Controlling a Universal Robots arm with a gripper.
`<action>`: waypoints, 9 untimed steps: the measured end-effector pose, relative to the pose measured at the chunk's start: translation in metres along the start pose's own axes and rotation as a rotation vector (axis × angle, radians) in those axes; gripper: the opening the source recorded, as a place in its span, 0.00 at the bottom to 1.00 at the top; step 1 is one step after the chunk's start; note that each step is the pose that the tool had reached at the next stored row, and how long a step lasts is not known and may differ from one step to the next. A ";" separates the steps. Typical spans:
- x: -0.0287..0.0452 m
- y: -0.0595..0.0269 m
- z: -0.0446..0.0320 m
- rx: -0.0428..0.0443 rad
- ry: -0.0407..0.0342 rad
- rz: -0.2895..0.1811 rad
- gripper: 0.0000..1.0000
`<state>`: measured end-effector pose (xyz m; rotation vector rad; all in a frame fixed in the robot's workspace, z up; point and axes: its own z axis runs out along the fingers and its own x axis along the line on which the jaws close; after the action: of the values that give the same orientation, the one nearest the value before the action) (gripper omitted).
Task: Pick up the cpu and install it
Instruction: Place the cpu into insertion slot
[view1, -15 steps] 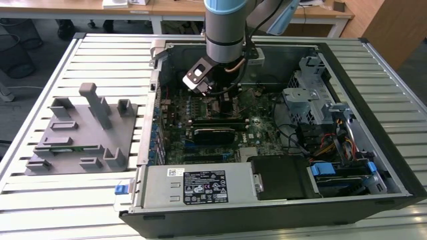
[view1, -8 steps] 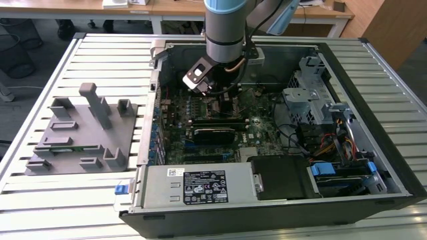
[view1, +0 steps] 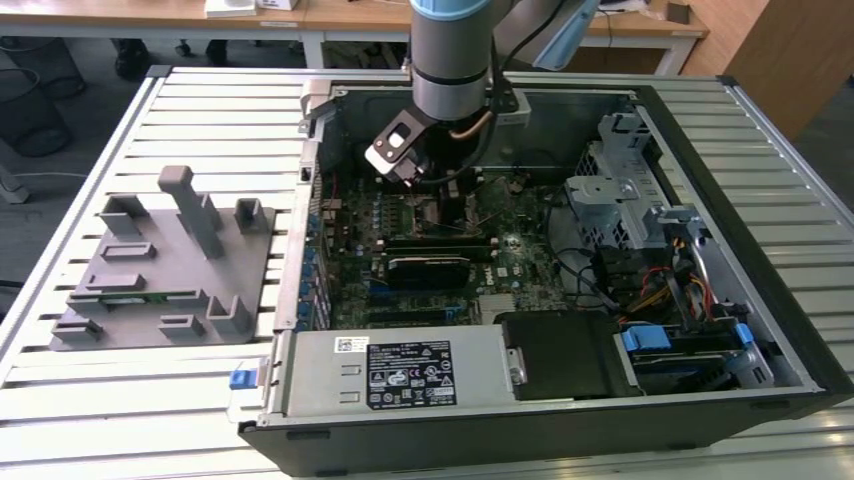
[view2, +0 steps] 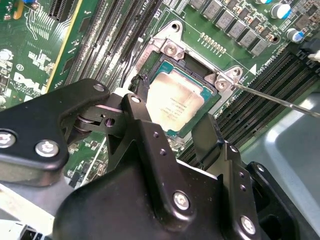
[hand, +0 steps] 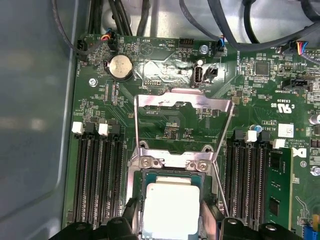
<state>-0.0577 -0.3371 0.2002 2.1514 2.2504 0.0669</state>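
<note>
Cpu (view2: 175, 102) (hand: 171, 210) in socket (view2: 169, 49) in both wrist views, gripper (view2: 170, 116) over it.

I'm running this from afar in what looks like a robotics lab: an open computer case (view1: 534, 432) on a slatted metal bench (view1: 120, 400), wooden office desks (view1: 360, 15) behind.

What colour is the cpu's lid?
The cpu lid is shiny silver, with a thin green edge; clearest in the second wrist view.
</note>
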 end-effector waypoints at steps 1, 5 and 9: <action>0.0000 0.0000 -0.0010 0.0001 -0.0001 0.000 0.62; 0.0001 0.0002 -0.0030 0.0002 0.0003 0.000 0.54; 0.0000 0.0002 -0.0034 0.0005 -0.0003 0.006 0.42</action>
<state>-0.0576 -0.3370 0.2036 2.1588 2.2436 0.0662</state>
